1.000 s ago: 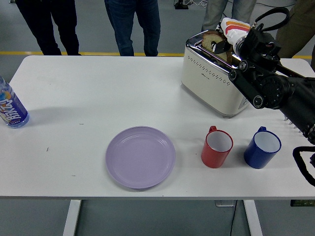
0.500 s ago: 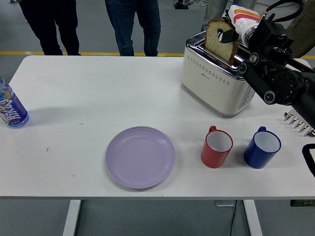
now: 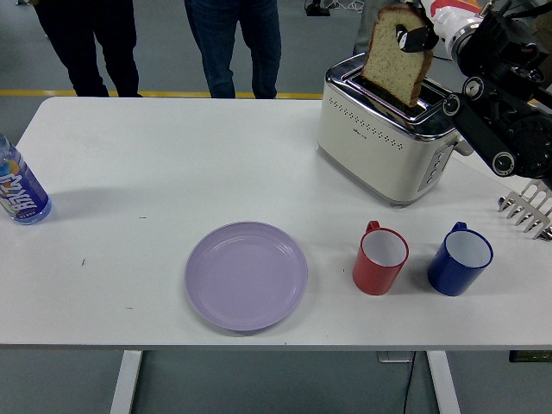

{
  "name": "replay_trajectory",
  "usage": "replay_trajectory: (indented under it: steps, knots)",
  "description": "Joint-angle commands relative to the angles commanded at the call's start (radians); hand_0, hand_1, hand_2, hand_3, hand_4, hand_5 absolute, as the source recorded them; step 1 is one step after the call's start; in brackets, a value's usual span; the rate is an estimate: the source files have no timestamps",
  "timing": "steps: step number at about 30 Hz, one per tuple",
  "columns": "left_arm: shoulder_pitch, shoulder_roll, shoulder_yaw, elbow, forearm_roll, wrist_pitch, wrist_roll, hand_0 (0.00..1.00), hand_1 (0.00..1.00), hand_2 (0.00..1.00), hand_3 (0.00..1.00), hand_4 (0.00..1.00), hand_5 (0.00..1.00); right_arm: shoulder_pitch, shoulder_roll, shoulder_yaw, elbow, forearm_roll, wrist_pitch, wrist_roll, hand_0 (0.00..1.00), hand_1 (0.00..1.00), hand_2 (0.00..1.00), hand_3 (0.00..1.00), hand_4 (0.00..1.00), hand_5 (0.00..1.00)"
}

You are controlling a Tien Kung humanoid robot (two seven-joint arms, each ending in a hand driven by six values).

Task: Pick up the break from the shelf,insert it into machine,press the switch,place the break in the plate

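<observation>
A slice of toasted bread hangs almost clear of the slot of the cream toaster at the table's back right. My right hand, coming in from the upper right, is shut on the slice's top corner, and one dark fingertip shows on its face. The slice's lower edge is still level with the toaster's top. A lilac plate lies bare near the front middle of the table. My left arm does not show.
A red mug and a blue mug stand in front of the toaster. A metal rack pokes in at the right edge. A blue-labelled bottle stands at the far left. People stand behind the table.
My right hand has risen steadily with the bread, drawing the slice from deep in the toaster slot to nearly free above it.
</observation>
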Motion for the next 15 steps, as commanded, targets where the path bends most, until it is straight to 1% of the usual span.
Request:
replay_trajectory:
  steps: [9,10,14,15]
  knots:
    - [0.000,0.001,0.001,0.000,-0.005,0.002,-0.001,0.630,0.497,0.493,0.539,0.334,0.799,-0.002,-0.035,0.022,0.073,-0.019,0.005,-0.007,0.100,0.183,0.415,0.483,0.488,0.041]
    - [0.000,0.001,0.002,0.000,-0.007,0.002,-0.001,0.630,0.497,0.493,0.539,0.334,0.799,-0.005,-0.043,0.028,0.091,-0.021,0.007,-0.010,0.100,0.183,0.415,0.483,0.488,0.041]
    - [0.001,0.001,0.004,0.000,-0.009,0.002,-0.002,0.630,0.496,0.492,0.539,0.333,0.799,-0.012,-0.060,0.038,0.127,-0.024,0.011,-0.016,0.097,0.179,0.413,0.483,0.485,0.044]
    - [0.002,0.001,0.003,0.000,-0.009,0.002,-0.002,0.630,0.496,0.492,0.539,0.333,0.799,-0.017,-0.070,0.044,0.153,-0.025,0.014,-0.021,0.097,0.179,0.413,0.483,0.485,0.044]
